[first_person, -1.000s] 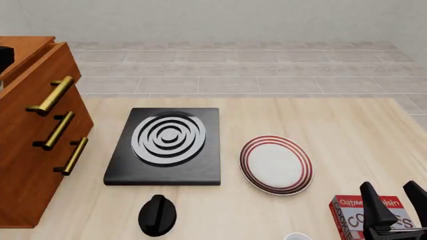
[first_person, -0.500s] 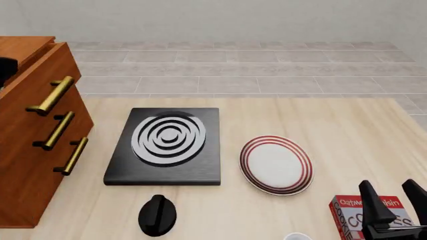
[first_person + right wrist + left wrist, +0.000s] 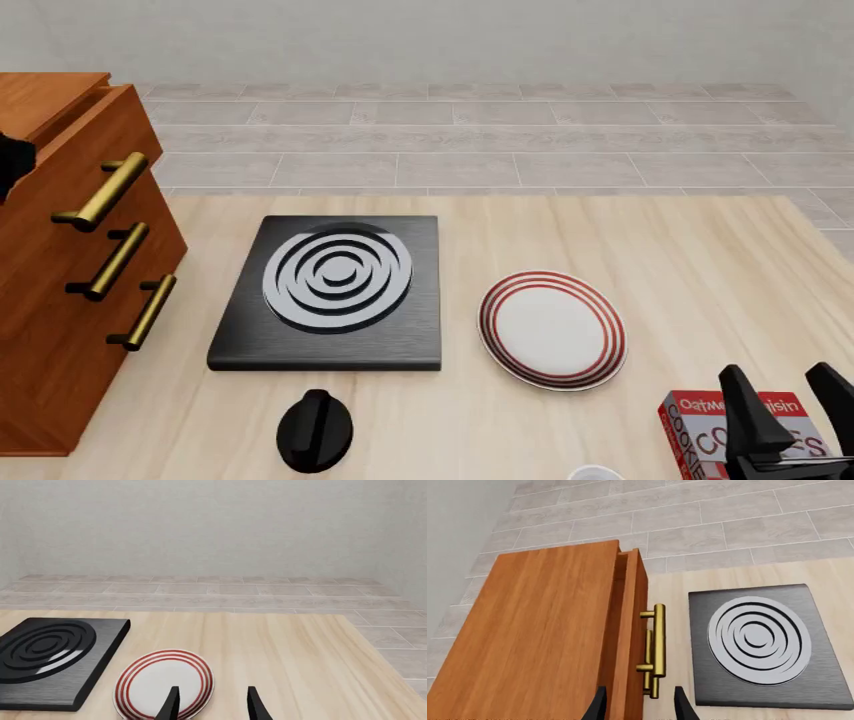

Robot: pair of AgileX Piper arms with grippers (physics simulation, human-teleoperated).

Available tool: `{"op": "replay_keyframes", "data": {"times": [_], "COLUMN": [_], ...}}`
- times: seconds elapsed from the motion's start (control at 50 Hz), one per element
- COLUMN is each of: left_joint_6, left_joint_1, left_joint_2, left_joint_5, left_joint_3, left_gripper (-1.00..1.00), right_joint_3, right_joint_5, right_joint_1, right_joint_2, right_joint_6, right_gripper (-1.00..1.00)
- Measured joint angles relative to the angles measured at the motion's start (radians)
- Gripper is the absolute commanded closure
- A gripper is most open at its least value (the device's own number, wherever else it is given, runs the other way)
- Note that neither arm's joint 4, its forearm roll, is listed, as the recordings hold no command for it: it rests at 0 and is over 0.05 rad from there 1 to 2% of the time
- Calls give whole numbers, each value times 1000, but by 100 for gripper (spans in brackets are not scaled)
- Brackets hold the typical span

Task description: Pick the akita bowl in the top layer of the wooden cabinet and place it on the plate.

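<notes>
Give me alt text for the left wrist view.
Open left gripper hovers above the wooden cabinet, fingertips straddling the top layer front beside its brass handle. A black stove slab lies beyond.

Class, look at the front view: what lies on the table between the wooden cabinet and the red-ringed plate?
The black stove slab with silver rings lies between the wooden cabinet and the plate, shown clearly in the front view.

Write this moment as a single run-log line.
left gripper: open above top layer handle | right gripper: open, idle | plate: empty | bowl: unseen
</notes>
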Motion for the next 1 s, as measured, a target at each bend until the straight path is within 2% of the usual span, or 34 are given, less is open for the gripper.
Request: {"op": "replay_keyframes", "data": {"times": [0.52, 1.0], "left_joint_6": [-3, 37], "left_joint_1": [30, 65], "left_joint_2": [0, -4], "left_joint_5": [-30, -60], "left_joint_3": [87, 151], "left_gripper": [-100, -100], "right_joint_3": [0, 1], "right_joint_5": [5, 13], "right_joint_1": [1, 1], "right_joint_2": [-4, -13], "right_joint_6": [-1, 0], "right_gripper": [-100, -100]}}
